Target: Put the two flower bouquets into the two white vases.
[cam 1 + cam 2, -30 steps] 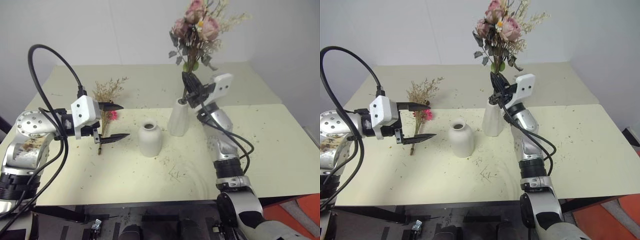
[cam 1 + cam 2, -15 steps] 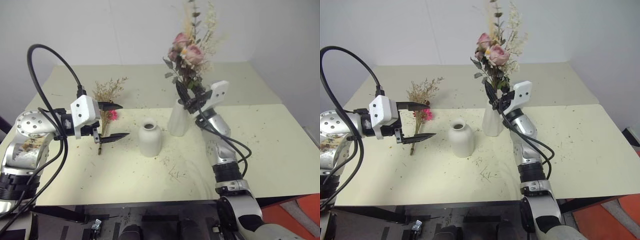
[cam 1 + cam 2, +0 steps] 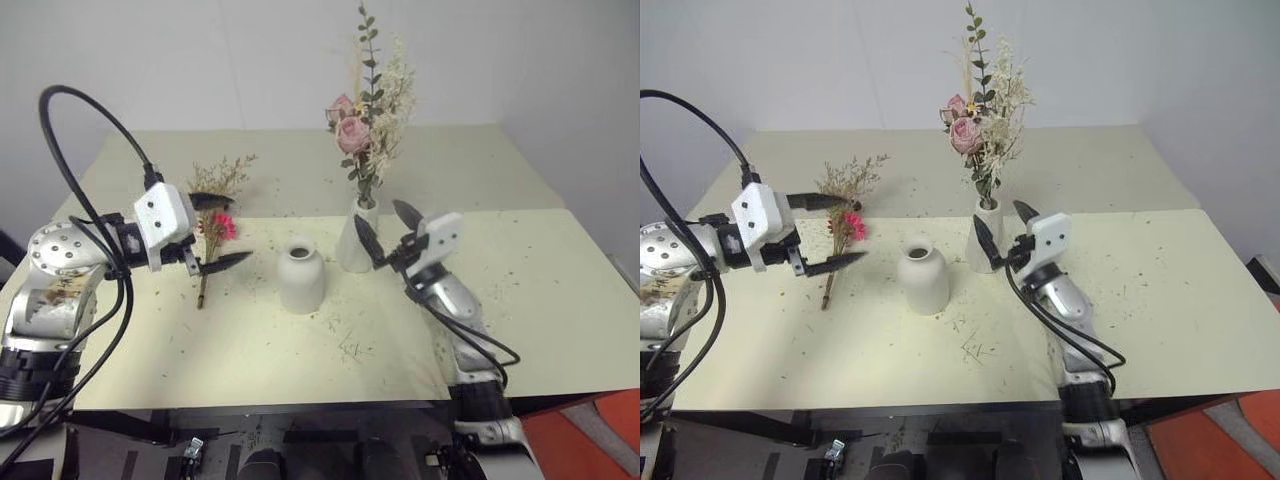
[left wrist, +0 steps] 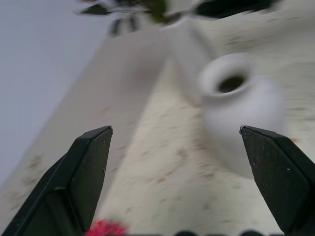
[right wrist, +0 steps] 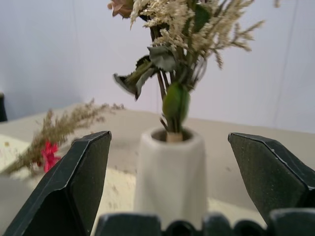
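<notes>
One bunch, the rose bouquet (image 3: pixel 366 125), stands in the tall vase (image 3: pixel 356 240) just ahead of my wide-open right gripper (image 3: pixel 388 232) — the dried-grass bouquet (image 3: pixel 214 215) lies on the table below my open left gripper (image 3: pixel 222 231) fingers, and a clumsy grab could knock the short vase (image 3: pixel 300 275) beside it.

Both eye views look forward and down from the robot's head over the whole cream surface (image 3: pixel 300 350), sharing the same scene from slightly offset positions. The left wrist view looks close along its pincer (image 4: pixel 177 162) toward the short vase (image 4: pixel 241 118). The right wrist view faces the tall vase (image 5: pixel 170 172) from very near.
</notes>
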